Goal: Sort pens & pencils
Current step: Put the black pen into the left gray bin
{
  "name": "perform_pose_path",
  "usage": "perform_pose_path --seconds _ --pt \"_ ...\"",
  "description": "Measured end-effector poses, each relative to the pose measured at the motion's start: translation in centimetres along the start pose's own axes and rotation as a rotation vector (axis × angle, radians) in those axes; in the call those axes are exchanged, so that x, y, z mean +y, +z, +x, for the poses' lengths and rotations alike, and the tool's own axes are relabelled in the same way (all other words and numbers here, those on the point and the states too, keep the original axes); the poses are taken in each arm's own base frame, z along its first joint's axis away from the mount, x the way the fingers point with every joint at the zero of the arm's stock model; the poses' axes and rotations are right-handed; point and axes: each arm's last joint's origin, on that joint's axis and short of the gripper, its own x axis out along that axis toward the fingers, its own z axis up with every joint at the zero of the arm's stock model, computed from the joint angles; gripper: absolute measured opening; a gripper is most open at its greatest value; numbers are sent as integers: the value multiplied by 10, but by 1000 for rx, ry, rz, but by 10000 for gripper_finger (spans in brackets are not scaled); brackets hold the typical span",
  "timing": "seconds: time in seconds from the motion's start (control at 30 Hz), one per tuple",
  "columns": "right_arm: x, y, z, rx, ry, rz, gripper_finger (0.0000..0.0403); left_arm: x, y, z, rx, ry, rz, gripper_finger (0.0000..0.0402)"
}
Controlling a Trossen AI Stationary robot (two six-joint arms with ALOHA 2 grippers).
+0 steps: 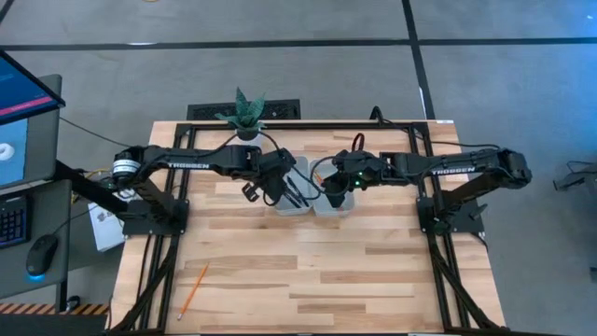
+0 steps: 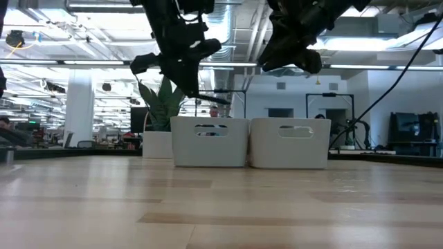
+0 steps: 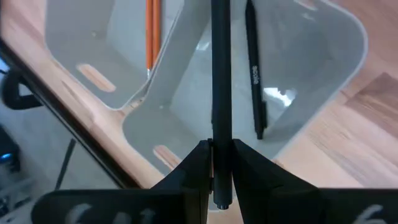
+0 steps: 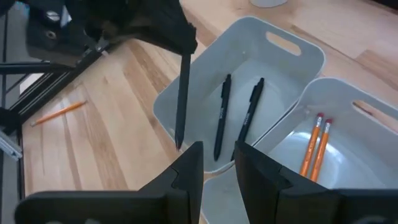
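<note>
Two smooth white plastic bins with rounded corners and slot handles sit side by side, touching, at the back middle of the pale butcher-block desk.

I see the left end effector above the left bin, its dark fingers pinched on a slim matte black pen. From the right wrist view the pen hangs nearly upright, tip down at the bin's near rim; I cannot tell whether the tip touches the rim.

Inside the left bin lie two more black pens, thin round sticks with clips, roughly parallel and slanted against the bin floor. One carries small pale lettering on the barrel.

The right bin holds two orange pencils lying side by side, nearly touching, with red-tipped ends pointing to the far wall.

The right end effector hovers over the bins with nothing between its fingers, which stand a narrow gap apart.

A third orange pencil lies flat on the bare wood near the front left of the desk, well apart from both bins.

A potted plant with spiky green leaves stands just behind the left bin at the desk's back edge.
</note>
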Motion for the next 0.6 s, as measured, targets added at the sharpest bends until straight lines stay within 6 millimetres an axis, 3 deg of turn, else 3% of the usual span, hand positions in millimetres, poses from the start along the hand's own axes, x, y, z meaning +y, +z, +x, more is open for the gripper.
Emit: perform_pose_path --seconds 0.23,0.6 --pt "-2 2 0 -10 -2 7 113 -2 1 37 42 -70 8 44" --pt "-1 3 0 -22 5 9 113 -3 -6 77 60 -151 66 44"
